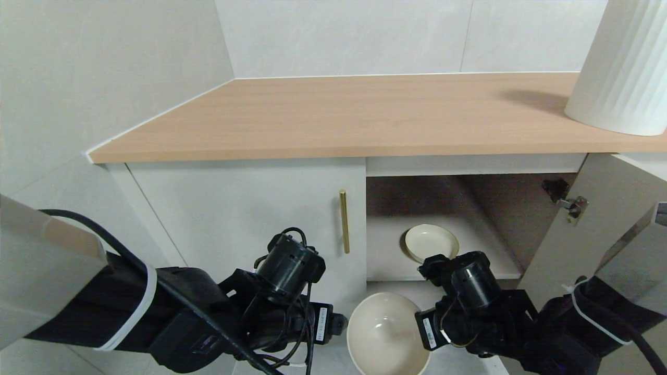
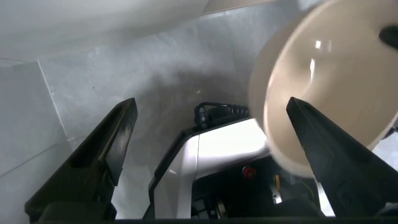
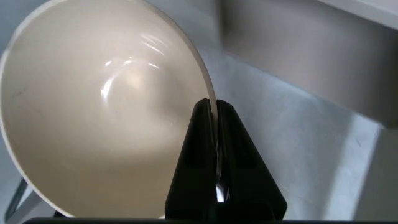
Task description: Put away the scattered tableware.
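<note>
**Bowl gripped by the rim, low before the open cabinet**

Your right gripper (image 3: 215, 112) is clamped on the rim of the cream bowl (image 1: 388, 333). Your left gripper (image 2: 211, 109) stands wide apart just beside it. A small plate (image 1: 431, 242) lies on the cabinet shelf (image 1: 385, 258).

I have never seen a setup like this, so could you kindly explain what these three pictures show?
It is a two-armed robot. The wide picture comes from its head camera, looking down at a cabinet; the other two come from cameras on its wrists. The right gripper pinches the rim of a cream bowl. The left gripper hangs open beside it. Inside the open cabinet, a small cream plate lies on the shelf. On the wooden countertop stands a white ribbed container.
</note>
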`<state>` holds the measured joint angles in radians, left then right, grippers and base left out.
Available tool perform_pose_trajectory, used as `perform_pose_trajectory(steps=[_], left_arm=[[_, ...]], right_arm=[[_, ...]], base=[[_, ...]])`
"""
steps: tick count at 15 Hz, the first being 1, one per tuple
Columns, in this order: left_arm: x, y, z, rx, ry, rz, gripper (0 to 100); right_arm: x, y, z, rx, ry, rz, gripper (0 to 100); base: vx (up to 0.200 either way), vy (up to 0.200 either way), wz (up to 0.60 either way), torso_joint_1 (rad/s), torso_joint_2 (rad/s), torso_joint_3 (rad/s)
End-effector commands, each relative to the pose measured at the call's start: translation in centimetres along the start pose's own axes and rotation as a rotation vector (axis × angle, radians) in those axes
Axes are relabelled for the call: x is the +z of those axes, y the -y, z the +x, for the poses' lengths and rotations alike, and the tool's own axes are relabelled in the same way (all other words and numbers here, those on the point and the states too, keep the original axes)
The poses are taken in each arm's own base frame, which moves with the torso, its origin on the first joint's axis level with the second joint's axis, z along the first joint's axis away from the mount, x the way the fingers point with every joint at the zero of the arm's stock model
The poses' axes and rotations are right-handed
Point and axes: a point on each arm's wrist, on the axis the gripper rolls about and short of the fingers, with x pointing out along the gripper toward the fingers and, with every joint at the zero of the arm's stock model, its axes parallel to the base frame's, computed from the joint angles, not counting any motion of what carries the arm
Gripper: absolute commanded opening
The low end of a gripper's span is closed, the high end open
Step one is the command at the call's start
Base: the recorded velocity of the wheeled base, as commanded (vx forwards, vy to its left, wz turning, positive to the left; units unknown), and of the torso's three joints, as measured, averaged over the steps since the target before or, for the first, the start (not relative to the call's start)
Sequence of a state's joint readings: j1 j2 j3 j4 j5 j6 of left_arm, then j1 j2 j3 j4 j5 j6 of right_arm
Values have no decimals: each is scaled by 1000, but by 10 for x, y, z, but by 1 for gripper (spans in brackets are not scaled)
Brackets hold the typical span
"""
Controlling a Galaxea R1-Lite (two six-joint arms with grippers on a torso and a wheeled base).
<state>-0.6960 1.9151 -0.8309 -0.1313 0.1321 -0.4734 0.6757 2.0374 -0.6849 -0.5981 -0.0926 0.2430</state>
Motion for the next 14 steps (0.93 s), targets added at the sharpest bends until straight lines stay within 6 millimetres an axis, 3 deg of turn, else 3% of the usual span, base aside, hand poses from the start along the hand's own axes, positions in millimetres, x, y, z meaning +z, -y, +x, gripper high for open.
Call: perform_pose_trajectory(steps=[1, 4, 8, 14], left_arm=[[0, 0, 0, 0, 2, -2, 100], [0, 0, -1, 0, 2, -2, 100], [2, 0, -5, -7, 14, -4, 100], [2, 0, -4, -6, 13, -2, 100]], right_arm=[[8, 15, 5, -42, -10, 38, 0], [14, 37, 13, -150, 9, 101, 0], [45, 67, 14, -215, 131, 324, 0], [78, 93, 27, -265, 273, 559, 0]], base=[[0, 0, 0, 0, 0, 0], [0, 0, 0, 0, 0, 0], [0, 0, 0, 0, 0, 0], [0, 0, 0, 0, 0, 0]])
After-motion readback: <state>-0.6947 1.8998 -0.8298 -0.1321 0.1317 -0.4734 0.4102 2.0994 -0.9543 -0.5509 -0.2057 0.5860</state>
